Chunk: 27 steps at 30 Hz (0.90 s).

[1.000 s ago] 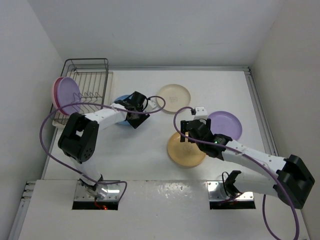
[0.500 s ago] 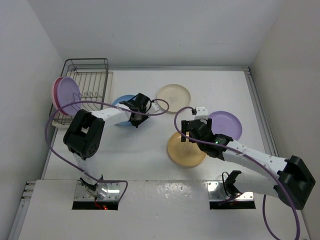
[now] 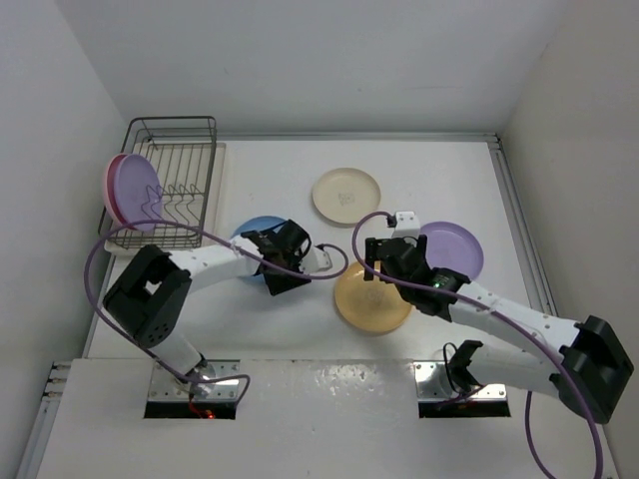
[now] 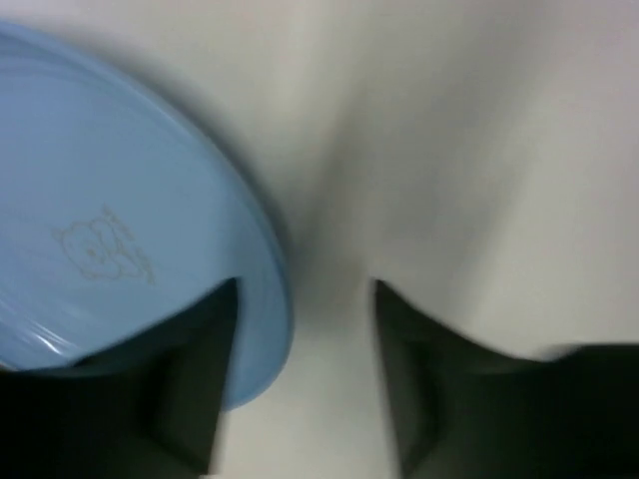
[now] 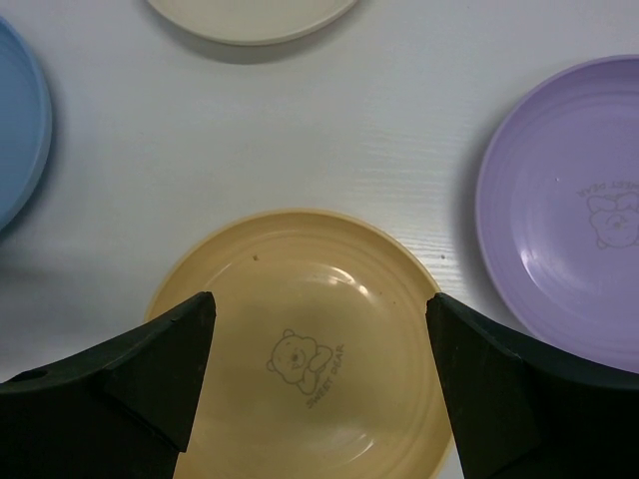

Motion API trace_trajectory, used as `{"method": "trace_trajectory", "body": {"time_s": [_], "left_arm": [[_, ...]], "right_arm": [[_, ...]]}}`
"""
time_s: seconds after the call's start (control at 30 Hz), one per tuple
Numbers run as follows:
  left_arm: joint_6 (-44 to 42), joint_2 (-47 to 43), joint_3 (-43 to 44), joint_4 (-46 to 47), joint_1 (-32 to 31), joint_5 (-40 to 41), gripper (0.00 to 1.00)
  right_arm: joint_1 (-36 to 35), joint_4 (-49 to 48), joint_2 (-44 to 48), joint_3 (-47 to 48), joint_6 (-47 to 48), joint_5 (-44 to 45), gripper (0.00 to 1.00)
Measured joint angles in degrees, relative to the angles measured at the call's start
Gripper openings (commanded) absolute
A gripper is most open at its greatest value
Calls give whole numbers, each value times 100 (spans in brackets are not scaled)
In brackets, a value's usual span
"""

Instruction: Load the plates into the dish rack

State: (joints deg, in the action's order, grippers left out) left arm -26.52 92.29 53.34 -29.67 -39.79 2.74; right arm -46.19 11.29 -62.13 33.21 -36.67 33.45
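The blue plate point(image 3: 254, 233) lies flat left of centre. My left gripper point(image 3: 280, 261) is open at its near right rim; in the left wrist view point(image 4: 305, 299) one finger is over the blue plate point(image 4: 110, 220) and the other over the table, with the rim between them. My right gripper point(image 3: 384, 267) is open and empty well above the orange-yellow plate point(image 3: 367, 301), its jaws wide over that plate point(image 5: 300, 299). The cream plate point(image 3: 346, 196) and one lilac plate point(image 3: 454, 247) lie flat. The pink plate point(image 3: 110, 185) and the other lilac plate point(image 3: 135, 190) stand at the dish rack's point(image 3: 185, 165) left side.
White walls close in the table on the left, back and right. A purple cable point(image 3: 329, 269) loops from my left wrist across the table. The right wrist view also shows the lilac plate point(image 5: 559, 210), the cream plate point(image 5: 250, 20) and the blue plate's rim point(image 5: 15, 130).
My left gripper and the blue plate have both moved toward me, the gripper still at the plate's near right rim. The right gripper has hardly moved.
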Motion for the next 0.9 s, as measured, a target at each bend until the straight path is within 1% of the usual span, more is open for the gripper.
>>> {"method": "trace_trajectory", "body": {"time_s": [0.07, 0.13, 0.23, 0.27, 0.33, 0.4, 0.5, 0.63, 0.9], "left_arm": [[-37, -258, -48, -157, -127, -118, 77], [-52, -619, -72, -258, -157, -249, 81], [11, -1316, -66, -334, 129, -387, 81], [85, -1515, -55, -332, 332, -387, 81], [343, -1746, -2, -306, 800, -251, 76], [680, -1744, 63, -243, 1279, 7, 75], [1272, -1523, 66, -195, 1731, 492, 73], [1897, -1180, -125, -199, 1810, 828, 73], [2542, -660, -72, -271, 2039, 946, 73]], "right_arm": [[11, 2, 26, 0, 9, 2, 87], [17, 2, 70, 0, 20, 7, 87], [31, 2, 133, -13, 24, 35, 87], [31, 2, 157, -35, 22, 50, 87], [31, 0, 208, -96, 20, 61, 87], [33, 0, 223, -155, 15, 63, 87], [33, 2, 221, -208, 0, 61, 87], [35, -2, 208, -208, -4, 59, 87], [35, -2, 247, -240, -44, 61, 87]]}}
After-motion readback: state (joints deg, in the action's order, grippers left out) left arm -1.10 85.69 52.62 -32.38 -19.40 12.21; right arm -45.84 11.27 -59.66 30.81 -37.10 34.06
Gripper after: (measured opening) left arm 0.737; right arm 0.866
